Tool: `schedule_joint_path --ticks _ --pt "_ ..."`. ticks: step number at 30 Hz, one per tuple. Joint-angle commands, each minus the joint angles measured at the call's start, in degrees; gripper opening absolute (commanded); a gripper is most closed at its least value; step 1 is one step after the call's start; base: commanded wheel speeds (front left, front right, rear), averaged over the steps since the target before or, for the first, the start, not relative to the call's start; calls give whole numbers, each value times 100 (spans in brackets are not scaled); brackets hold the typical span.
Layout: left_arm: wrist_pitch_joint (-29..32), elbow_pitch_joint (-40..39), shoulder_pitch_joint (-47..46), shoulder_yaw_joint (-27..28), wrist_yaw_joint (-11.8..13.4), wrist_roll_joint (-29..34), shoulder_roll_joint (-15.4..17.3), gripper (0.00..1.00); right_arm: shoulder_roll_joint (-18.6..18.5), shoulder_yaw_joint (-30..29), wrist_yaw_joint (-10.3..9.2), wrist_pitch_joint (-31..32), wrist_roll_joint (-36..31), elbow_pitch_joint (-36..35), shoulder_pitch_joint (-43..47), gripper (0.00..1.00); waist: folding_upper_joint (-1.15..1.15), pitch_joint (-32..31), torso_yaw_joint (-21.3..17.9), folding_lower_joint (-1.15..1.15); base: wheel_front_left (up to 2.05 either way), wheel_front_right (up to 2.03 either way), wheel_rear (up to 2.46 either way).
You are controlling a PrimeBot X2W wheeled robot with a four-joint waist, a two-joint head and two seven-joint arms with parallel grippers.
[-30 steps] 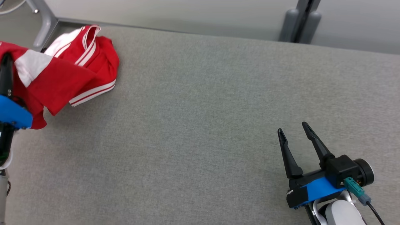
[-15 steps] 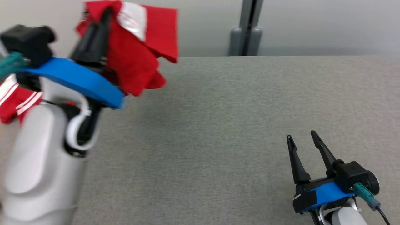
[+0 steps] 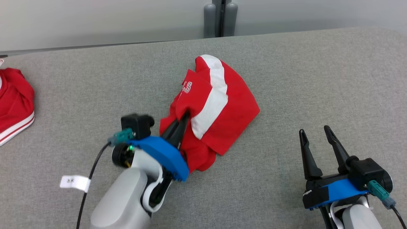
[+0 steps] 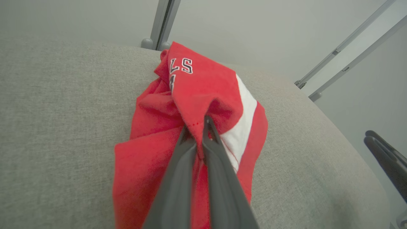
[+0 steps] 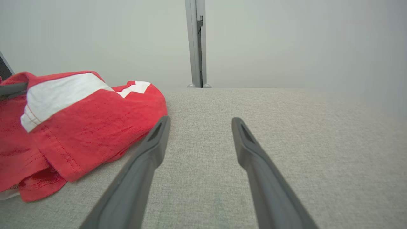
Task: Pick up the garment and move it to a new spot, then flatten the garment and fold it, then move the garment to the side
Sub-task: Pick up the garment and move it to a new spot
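Left tool (image 3: 184, 117) is clamped tight on a fold of the red garment (image 3: 229, 105). Its fingers (image 4: 219, 165) are pressed together with cloth pinched between them near the tips, and fabric bunches up around both. The garment sits in a crumpled heap on the grey surface (image 3: 302, 73), roughly mid-frame in the head view and toward the far edge; it is not flat. The pinched fold stands raised, and the rest of the cloth lies on the surface. A white band (image 3: 217, 95) runs along the garment, and the white lettering (image 4: 181, 65) with a dark outline near its far end reads "LS". Right tool (image 3: 314, 129) has its jaws spread wide with nothing between them. It sits low over the surface at near right, to the right of the garment and not touching it. One of its dark fingers also shows at the right edge of the left wrist view. A second red garment (image 3: 14, 101) with white stripes lies at the far left edge of the head view, well apart from the first. A grey post (image 3: 221, 19) stands just beyond the far edge of the surface. A white tag (image 3: 73, 183) hangs on the left arm's cable (image 3: 92, 171).
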Motion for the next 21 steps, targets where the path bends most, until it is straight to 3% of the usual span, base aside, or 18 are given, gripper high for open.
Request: schedule_joint_path --ticks 1,5,8,9,10,21 --pt "-75 169 74 -15 -34 -19 34 0 -14 -14 0 -20 1 -32 -68 100 0 26 6 -1 0 0 0" --pt "-295 663 203 -128 -54 -93 16 1 -14 -71 0 -20 -24 -30 -104 100 0 74 38 -1 0 0 0" --pt "-530 874 178 -153 -66 -133 10 42 -14 -72 0 -20 -56 0 -119 100 0 56 90 -1 0 0 0" --pt "-613 927 157 -157 -69 -145 5 76 -14 -71 0 -20 -60 11 -118 100 0 41 109 -1 0 0 0" --pt "-704 971 134 -167 -71 -139 6 100 -15 -68 0 -20 -58 21 -117 100 0 23 126 -1 0 0 0" --pt "-1456 1153 44 -7 -44 57 223 100 -15 -10 0 -20 -51 96 11 100 0 -323 258 -1 0 0 0"
